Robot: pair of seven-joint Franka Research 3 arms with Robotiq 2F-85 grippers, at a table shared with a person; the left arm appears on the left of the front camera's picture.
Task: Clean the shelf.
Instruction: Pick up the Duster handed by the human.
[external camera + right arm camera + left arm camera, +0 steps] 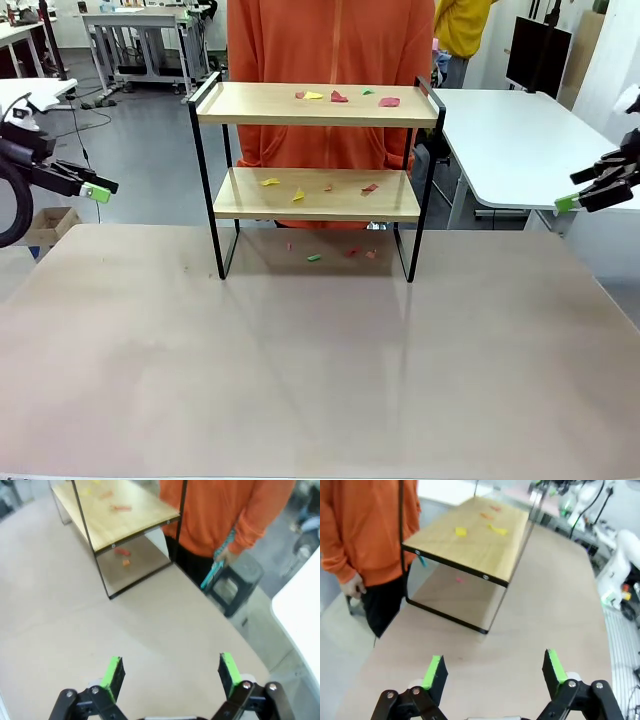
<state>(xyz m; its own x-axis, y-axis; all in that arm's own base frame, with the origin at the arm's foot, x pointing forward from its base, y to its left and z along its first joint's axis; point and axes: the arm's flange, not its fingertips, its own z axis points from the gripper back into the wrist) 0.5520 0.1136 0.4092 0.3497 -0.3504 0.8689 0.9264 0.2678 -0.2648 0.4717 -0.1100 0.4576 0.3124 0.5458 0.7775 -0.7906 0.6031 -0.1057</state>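
1 shelf (213, 180), 2 boards (250, 105); 5 scraps (339, 97) lie on top, 4 on the lower, about 4 on the table (300, 380); 2 people (330, 40); 2 grippers (left gripper (100, 191), right gripper (566, 203)).

Bright even indoor light, soft shadows, wrist views slightly blurred, edges distorted

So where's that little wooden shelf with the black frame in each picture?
Front view: the small two-tier shelf of light wooden boards on a thin black metal frame stands upper middle, at the far side of the beige table.
Left wrist view: shelf at top centre, seen from one end.
Right wrist view: shelf at top left.
Shared landmark: the person in an orange top beside it.
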